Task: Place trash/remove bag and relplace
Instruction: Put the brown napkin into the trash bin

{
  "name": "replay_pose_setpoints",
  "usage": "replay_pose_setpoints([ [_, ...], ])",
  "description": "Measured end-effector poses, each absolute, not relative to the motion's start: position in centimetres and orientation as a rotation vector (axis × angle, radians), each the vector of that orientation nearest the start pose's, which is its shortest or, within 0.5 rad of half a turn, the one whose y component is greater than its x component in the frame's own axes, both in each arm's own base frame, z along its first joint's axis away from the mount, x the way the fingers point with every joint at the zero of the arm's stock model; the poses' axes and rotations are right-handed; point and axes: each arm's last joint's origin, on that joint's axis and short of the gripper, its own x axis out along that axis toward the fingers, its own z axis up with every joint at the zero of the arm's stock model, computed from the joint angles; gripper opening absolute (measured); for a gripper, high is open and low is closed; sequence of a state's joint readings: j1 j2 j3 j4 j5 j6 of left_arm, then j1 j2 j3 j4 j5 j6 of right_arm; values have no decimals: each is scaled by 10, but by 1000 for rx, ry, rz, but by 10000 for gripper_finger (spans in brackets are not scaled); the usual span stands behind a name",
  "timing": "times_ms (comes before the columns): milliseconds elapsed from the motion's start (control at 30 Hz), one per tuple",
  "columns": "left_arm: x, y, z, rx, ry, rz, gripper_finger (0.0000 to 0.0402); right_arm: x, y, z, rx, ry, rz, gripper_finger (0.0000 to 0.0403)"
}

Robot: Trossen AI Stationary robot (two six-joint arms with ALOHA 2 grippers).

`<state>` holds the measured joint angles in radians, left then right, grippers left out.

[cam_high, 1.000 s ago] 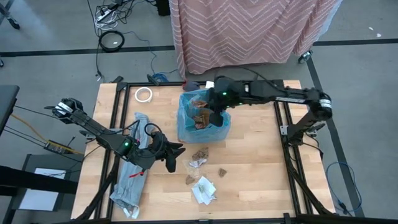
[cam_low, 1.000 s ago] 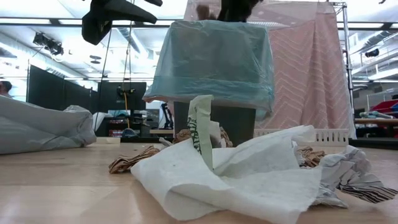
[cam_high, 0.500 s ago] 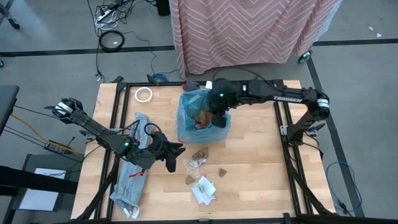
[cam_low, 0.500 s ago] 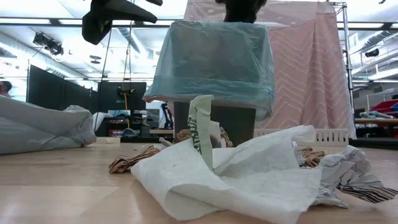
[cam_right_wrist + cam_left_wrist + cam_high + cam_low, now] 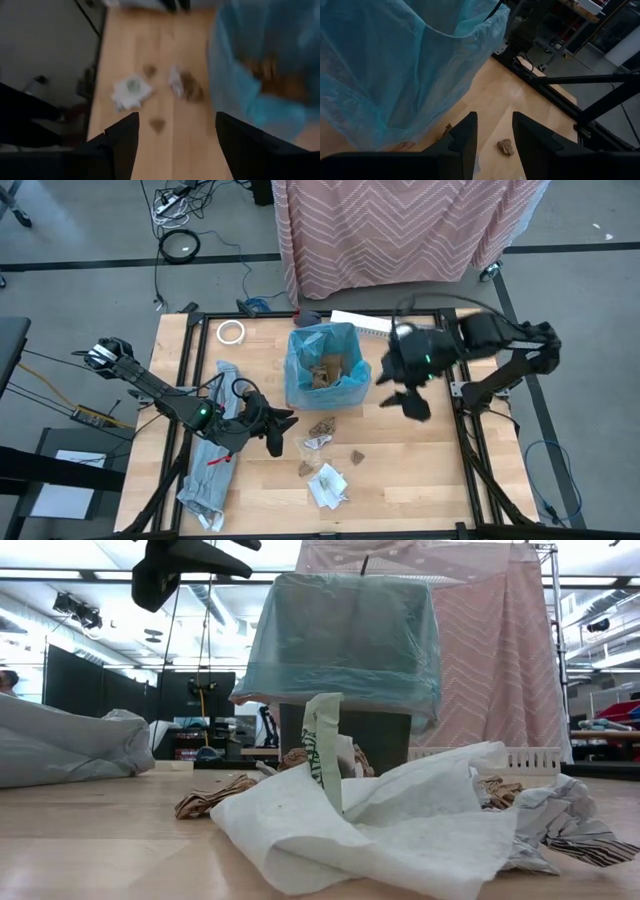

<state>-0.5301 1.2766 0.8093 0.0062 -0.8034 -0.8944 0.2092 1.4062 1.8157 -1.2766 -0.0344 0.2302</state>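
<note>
The blue bag [image 5: 325,370] lines the small dark bin [image 5: 345,735], folded over its rim, and holds brown scraps [image 5: 324,370]. More trash lies on the table near the bin: brown scraps [image 5: 322,426], small brown pieces [image 5: 357,457] and a white wrapper [image 5: 328,485]. My right gripper [image 5: 405,390] is open and empty, above the table to the right of the bin; its wrist view [image 5: 175,150] looks down on the bag [image 5: 260,75] and the wrapper [image 5: 131,90]. My left gripper [image 5: 278,432] is open and empty, left of the loose trash, close to the bag [image 5: 395,65].
A pale grey plastic bag [image 5: 210,460] lies along the table's left side under my left arm. A tape roll [image 5: 232,332] lies at the far left, a white tray [image 5: 360,323] at the far edge. A pink striped cloth [image 5: 400,230] hangs beyond the table.
My right gripper has left its place over the bin's opening and gone toward the table's right edge and a little toward the near edge. It no longer shows above the bin in the low view.
</note>
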Motion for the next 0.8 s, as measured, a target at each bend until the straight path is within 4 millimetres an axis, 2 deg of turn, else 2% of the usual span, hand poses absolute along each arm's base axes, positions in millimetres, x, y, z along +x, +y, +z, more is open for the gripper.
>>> replay_pose_setpoints([
  [100,242,-117,260,-593,214,405,131,227,71,417,127,962,62,251],
  [233,242,-117,260,-592,215,405,131,223,90,367,94,1006,-24,258],
  [533,241,-117,259,-587,224,403,131,230,110,256,214,855,-6,259],
  [700,241,-118,259,-588,229,398,131,230,116,210,246,809,40,266],
  [800,241,-117,258,-579,241,401,131,235,121,194,251,819,68,272],
])
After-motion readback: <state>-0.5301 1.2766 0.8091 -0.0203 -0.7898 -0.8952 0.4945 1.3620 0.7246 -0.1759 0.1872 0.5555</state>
